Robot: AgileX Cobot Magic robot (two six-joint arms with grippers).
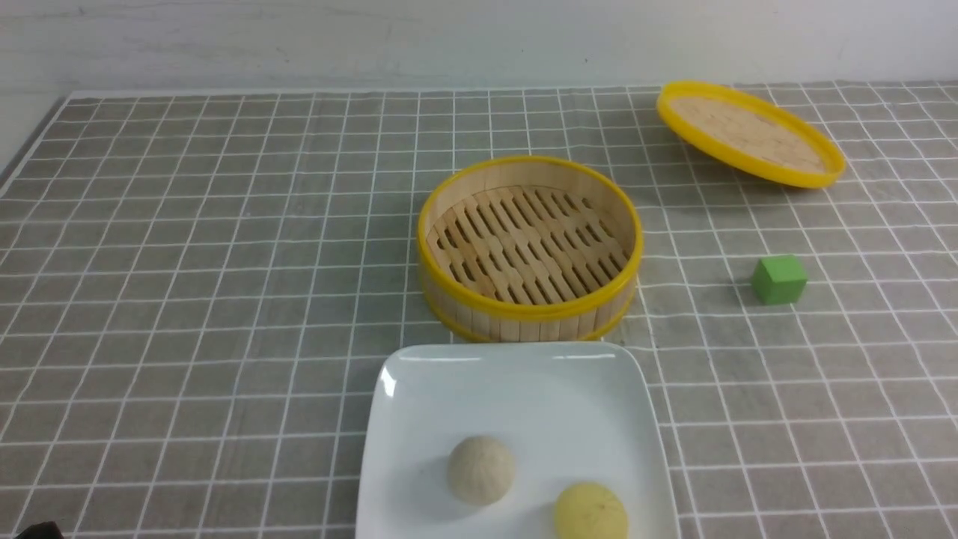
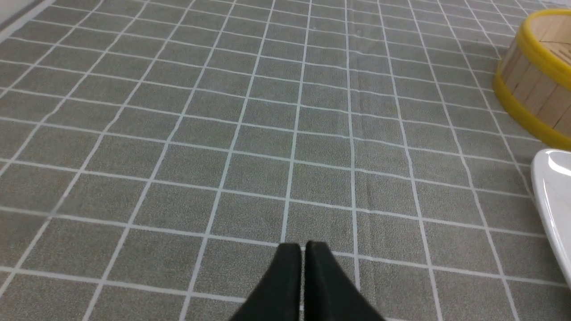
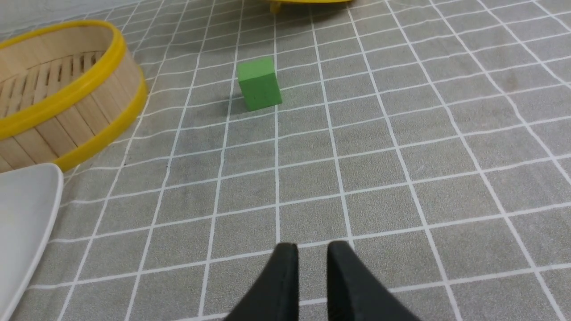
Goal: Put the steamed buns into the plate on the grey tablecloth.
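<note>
Steamed buns (image 1: 481, 470), beige and yellow; both on white plate (image 1: 419, 404).

Front camera faces forward, angled down; all three views share steamer (image 1: 524, 326).

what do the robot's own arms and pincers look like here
Only the tips show well: each pincer, left and right, has two slim, dark, near-black fingers, blurred up close, with no marking I can make out. The arms themselves are out of view, apart from perhaps a dark scrap at the front view's lower left corner.
</note>
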